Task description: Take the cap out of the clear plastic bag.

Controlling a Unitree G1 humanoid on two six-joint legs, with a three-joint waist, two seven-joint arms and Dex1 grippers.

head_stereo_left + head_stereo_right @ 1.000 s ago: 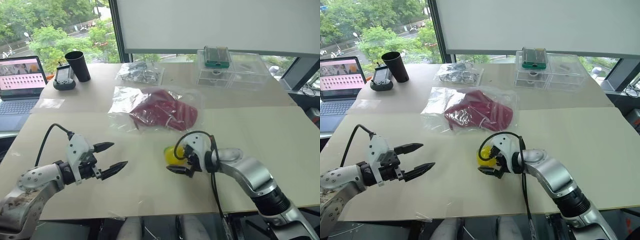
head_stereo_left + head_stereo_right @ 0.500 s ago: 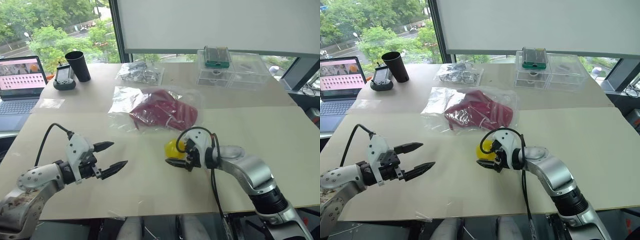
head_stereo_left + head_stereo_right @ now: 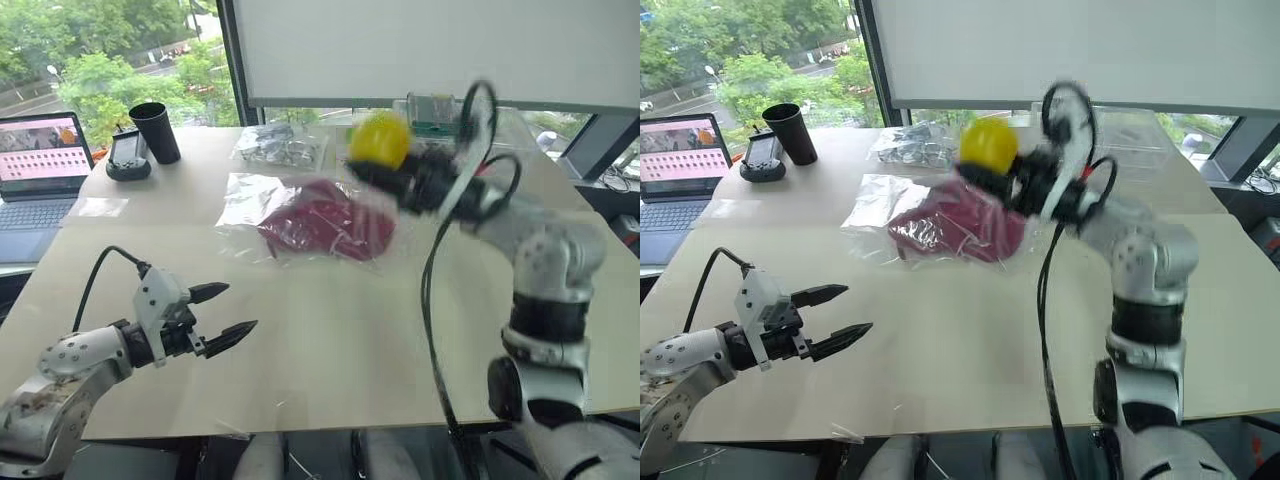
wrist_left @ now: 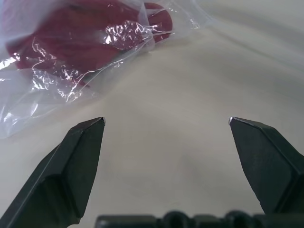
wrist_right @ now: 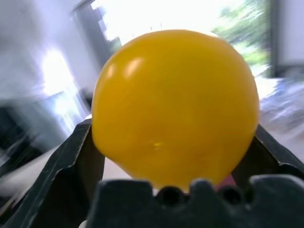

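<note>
The cap [image 3: 325, 226] lies inside the bag [image 3: 310, 218] on the table [image 3: 330, 340], nothing of the task done, below the raised right gripper [image 3: 385, 160] pinching a yellow ball [image 3: 380, 139], and well ahead of the left gripper [image 3: 222, 312], which hangs spread and empty.

Cap [image 3: 325, 228] inside plastic bag [image 3: 250, 200] mid-table [image 3: 330, 340]; cup [image 3: 156, 131] far left; boxes [image 3: 490, 135] far right.
</note>
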